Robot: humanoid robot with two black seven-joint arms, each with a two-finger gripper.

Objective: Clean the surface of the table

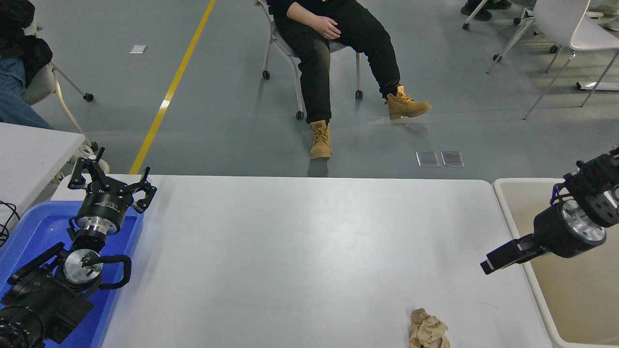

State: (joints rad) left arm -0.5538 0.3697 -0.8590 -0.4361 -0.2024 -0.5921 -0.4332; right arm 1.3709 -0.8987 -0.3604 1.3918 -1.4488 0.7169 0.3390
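Presently we list the table surface (300,241): rigid, matte, carrying one light, soft crumpled paper wad (428,331), best pinched across its middle; right gripper (500,258) spread unreadable, left gripper (110,186) splayed wide.

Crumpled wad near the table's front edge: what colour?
Light brown crumpled wad, clearest in head view.

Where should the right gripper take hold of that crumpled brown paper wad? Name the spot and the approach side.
Grip the crumpled paper wad across its bulging middle, coming from above. It lies loose on the table surface with folds all round, so no edge suits better. The right gripper hangs nearby, beside the beige tub.
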